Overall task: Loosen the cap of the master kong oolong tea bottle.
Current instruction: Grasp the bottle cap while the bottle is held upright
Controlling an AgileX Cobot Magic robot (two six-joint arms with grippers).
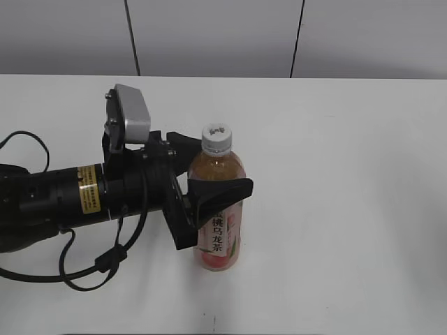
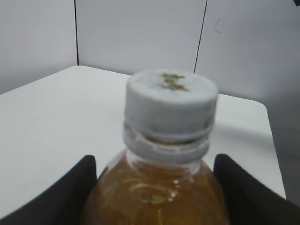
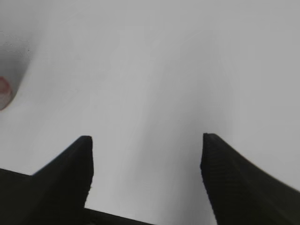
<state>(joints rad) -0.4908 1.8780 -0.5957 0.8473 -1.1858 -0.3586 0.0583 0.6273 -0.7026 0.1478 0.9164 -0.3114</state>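
Note:
The master kong oolong tea bottle [image 1: 218, 241] stands upright on the white table, amber tea above a pink label with black characters. Its white cap [image 1: 216, 137] is on the neck, a dark mark on top. My left gripper [image 1: 211, 171] comes in from the left and is shut on the bottle's shoulder, below the cap. In the left wrist view the cap [image 2: 171, 105] fills the middle and the black fingers [image 2: 70, 192] press both sides of the bottle [image 2: 154, 199]. My right gripper [image 3: 146, 154] stands open over bare table and does not appear in the exterior view.
The white table [image 1: 349, 181] stretches to the right and front of the bottle. Grey wall panels stand behind it. A black cable [image 1: 105, 262] loops under the left arm. A pink sliver [image 3: 3, 93] shows at the left edge of the right wrist view.

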